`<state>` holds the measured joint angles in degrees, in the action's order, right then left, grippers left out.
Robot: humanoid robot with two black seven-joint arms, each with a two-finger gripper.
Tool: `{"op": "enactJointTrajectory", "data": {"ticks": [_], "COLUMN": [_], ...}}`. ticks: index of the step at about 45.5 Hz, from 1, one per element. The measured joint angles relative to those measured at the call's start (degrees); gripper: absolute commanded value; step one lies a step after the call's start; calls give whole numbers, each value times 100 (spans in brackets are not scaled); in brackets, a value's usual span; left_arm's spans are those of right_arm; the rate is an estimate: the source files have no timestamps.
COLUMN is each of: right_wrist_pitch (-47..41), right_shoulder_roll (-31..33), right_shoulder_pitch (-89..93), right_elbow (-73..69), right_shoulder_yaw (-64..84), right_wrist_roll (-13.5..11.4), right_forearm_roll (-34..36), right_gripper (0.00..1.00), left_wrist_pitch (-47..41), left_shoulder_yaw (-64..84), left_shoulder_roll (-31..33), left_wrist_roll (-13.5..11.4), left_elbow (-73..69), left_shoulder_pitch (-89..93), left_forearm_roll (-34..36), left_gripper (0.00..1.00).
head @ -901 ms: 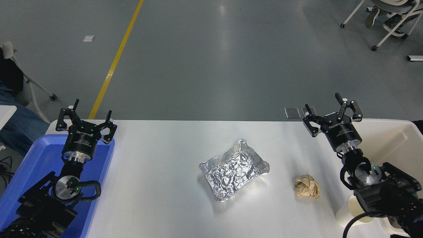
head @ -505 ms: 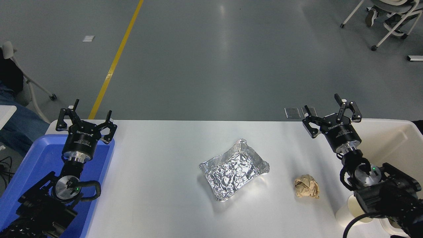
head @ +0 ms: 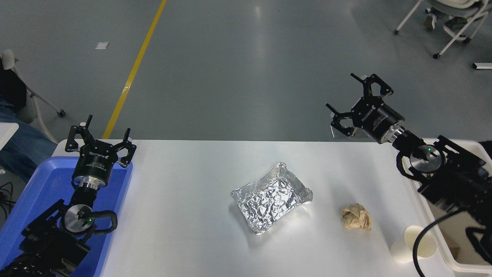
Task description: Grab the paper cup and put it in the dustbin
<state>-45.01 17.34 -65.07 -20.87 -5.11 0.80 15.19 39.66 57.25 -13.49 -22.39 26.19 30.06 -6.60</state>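
Cream-white tapered paper cup (head: 413, 244) standing upright on white table (head: 192, 231) near front right edge, just beside large cream-white plastic dustbin (head: 438, 250). Right gripper (head: 355, 98) raised beyond table's far edge, fingers spread, holding nothing. Left gripper (head: 102, 136) parked over blue plastic tray (head: 38, 181), fingers spread

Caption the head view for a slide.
Right gripper open, raised beyond the table's far edge; paper cup stands upright beside the dustbin; left gripper parked.
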Motion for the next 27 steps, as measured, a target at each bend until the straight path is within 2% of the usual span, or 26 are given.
{"op": "enactJointTrajectory", "data": {"ticks": [9, 18, 27], "right_wrist_pitch": [1, 0, 1], "right_shoulder_roll": [251, 369, 92], "right_shoulder_pitch": [-1327, -3132, -4620], "right_elbow": [-880, -2734, -4205], "right_shoulder_yaw": [1750, 3752, 5407], "right_wrist_roll": [-15, -17, -8], "right_forearm_roll": [-903, -2160, -2508], "right_gripper": [100, 100, 100], "left_wrist_pitch": [-7, -10, -4], "left_shoulder_yaw": [-2, -3, -3], "left_shoulder_roll": [-4, -5, -1], "left_wrist_roll": [-1, -2, -2], "left_elbow": [0, -1, 0], "left_shoulder_pitch": [-1, 0, 1], "left_forearm_roll": [-4, -6, -3], "left_gripper": [100, 100, 100]}}
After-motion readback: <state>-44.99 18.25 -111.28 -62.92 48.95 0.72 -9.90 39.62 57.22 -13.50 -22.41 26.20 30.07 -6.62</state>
